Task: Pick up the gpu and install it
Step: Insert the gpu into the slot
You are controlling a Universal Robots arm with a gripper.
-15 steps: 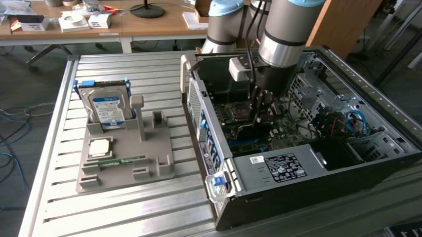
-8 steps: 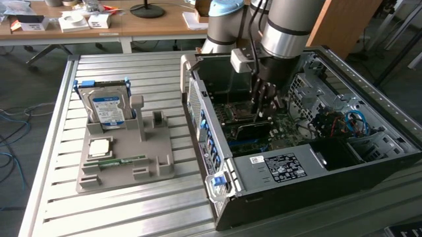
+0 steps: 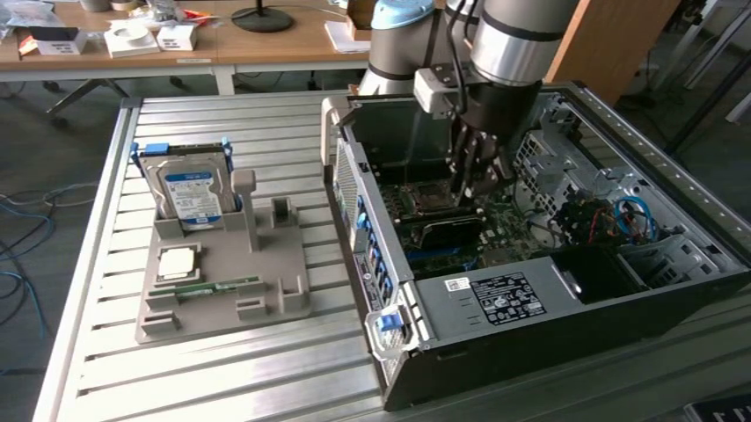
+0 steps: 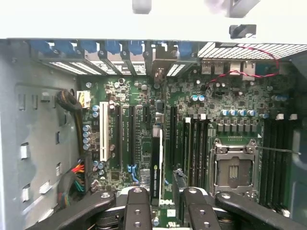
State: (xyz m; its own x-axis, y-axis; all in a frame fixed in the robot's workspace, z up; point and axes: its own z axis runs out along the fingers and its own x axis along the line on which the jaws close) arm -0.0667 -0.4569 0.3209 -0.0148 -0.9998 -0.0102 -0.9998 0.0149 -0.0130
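Observation:
The gpu [image 4: 156,163] stands edge-on in a slot of the green motherboard [image 4: 144,96], thin and dark, with its bracket end toward the rear slot covers of the case. My gripper [image 4: 163,194] straddles it; one finger [image 4: 138,206] sits close against the card, and a gap shows between the card and the other finger [image 4: 193,206]. The jaws stand open. In the exterior view my gripper [image 3: 476,186] reaches down into the open computer case [image 3: 505,299], just above the dark gpu [image 3: 444,232] on the board.
A grey holder [image 3: 276,299] on the slatted table carries a silver hard drive with blue label [image 3: 190,192], a processor chip [image 3: 176,262] and a green memory stick [image 3: 218,286]. Around the card are the processor socket [image 4: 234,168], a white slot [image 4: 103,134], cables [image 4: 72,103] and the case walls.

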